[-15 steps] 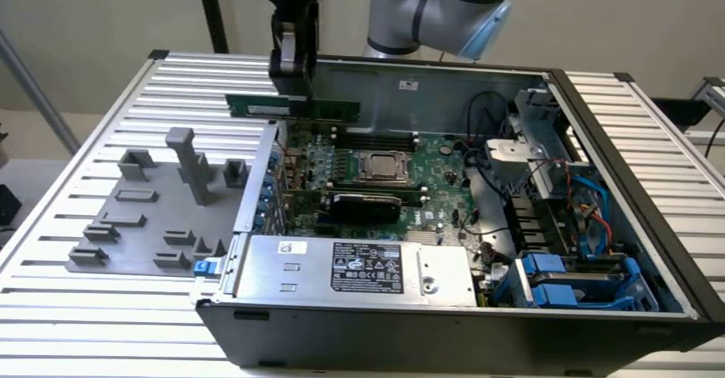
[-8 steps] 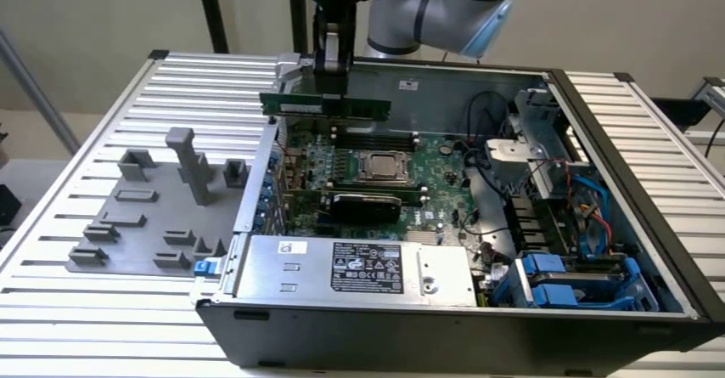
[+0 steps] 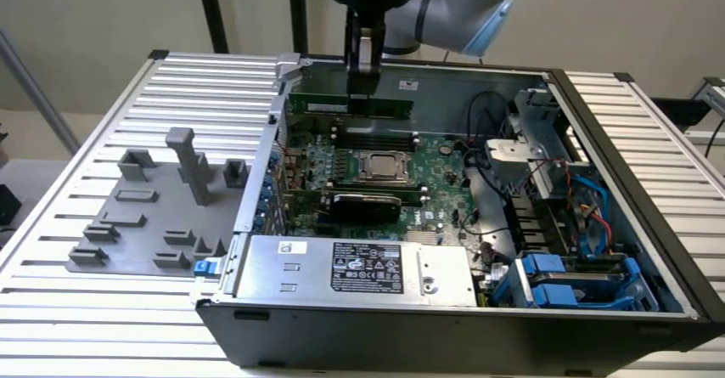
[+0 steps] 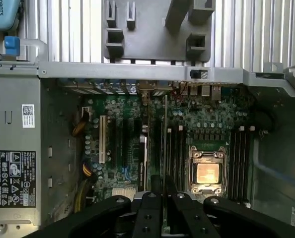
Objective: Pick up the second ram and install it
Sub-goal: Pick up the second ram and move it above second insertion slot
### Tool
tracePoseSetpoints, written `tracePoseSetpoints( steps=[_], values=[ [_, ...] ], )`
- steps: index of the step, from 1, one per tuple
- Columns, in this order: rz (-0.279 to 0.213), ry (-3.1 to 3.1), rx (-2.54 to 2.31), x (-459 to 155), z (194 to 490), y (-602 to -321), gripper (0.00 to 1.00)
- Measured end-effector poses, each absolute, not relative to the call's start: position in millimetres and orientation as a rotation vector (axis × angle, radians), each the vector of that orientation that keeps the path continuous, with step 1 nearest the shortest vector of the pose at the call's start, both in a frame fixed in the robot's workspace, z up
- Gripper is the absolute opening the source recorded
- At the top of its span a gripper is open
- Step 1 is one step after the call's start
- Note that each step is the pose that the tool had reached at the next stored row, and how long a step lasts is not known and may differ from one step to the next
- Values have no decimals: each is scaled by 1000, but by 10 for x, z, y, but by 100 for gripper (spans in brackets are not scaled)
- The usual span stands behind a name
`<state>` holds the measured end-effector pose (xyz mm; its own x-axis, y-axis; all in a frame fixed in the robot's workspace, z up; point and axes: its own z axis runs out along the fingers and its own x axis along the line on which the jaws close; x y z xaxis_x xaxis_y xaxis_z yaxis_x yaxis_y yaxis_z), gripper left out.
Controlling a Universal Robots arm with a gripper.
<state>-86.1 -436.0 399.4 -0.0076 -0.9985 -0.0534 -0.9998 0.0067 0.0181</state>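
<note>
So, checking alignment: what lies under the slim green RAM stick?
Black memory slots on the green motherboard, beside the metal CPU socket. The slim green RAM stick itself covers whatever lies directly beneath it.

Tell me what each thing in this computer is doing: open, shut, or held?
gripper: shut on the second ram.
second ram: held on edge above the motherboard.
computer case: lying open, side cover off.
CPU socket: uncovered, chip showing.
</note>
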Motion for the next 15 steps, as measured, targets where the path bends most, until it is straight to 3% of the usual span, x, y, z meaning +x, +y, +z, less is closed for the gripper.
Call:
tracePoseSetpoints(
  steps=[15],
  values=[
    [80,2210,-2195,-619,3721,-3926,14]
  ],
)
